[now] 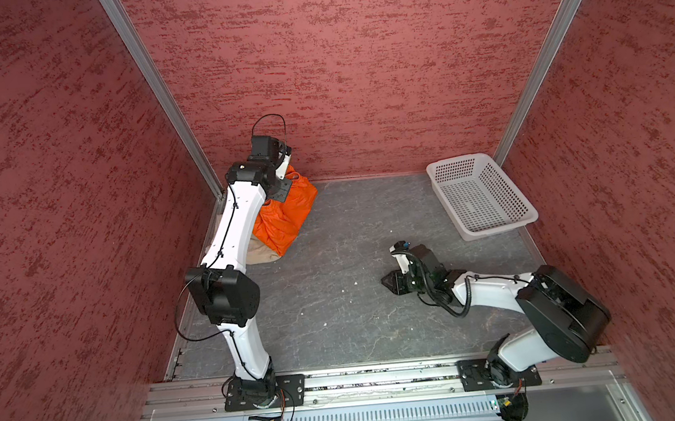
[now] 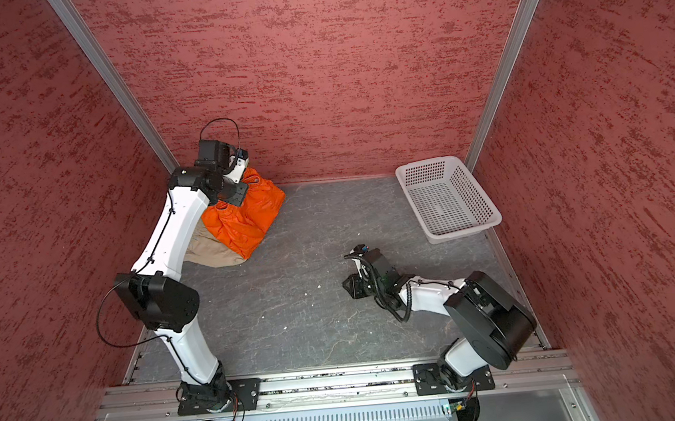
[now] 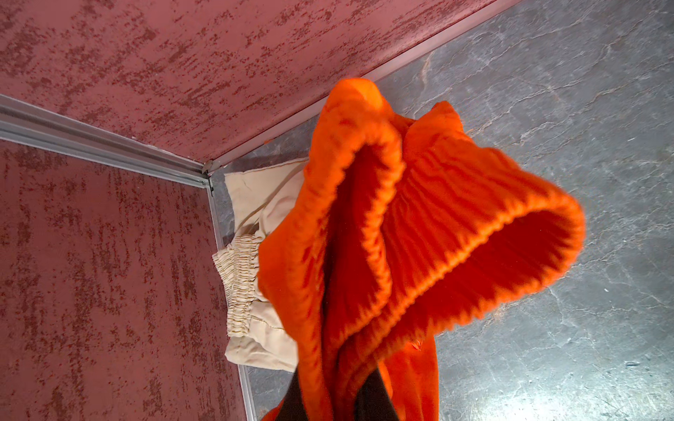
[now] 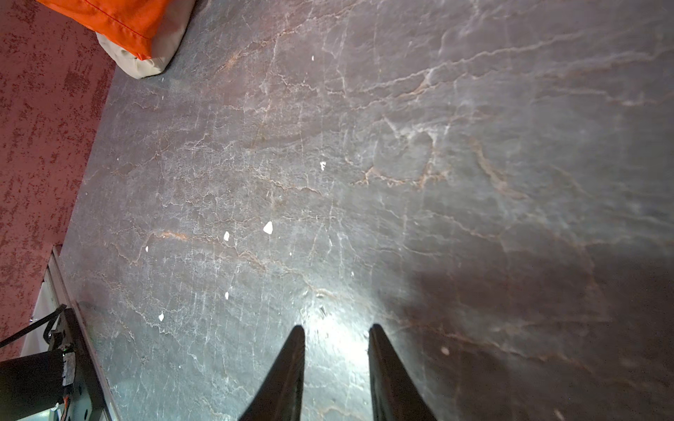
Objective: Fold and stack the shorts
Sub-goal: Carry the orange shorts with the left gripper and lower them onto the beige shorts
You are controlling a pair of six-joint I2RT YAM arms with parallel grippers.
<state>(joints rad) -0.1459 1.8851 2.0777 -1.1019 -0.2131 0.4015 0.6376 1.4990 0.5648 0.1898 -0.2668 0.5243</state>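
Over the beige shorts [image 3: 255, 204], orange shorts [image 3: 419, 237] hang from left end effector [image 3: 337, 393].

A white perforated basket [image 1: 451, 170] [image 2: 424, 172] sits in the far right corner of the grey, veined surface [image 1: 337, 324], close to the red textured walls [image 1: 355, 51] and an aluminium corner post [image 1: 540, 64]. Small white flecks [image 4: 268, 227] lie scattered mid-surface.

Both top views look steeply down from high toward the red mottled back wall [image 1: 357, 72], covering the whole grey veined tabletop [image 1: 335, 303]. The left wrist camera hangs close on the bright orange cloth shorts [image 3: 419, 255]; the right wrist camera skims low across the table — every view shares those shorts.
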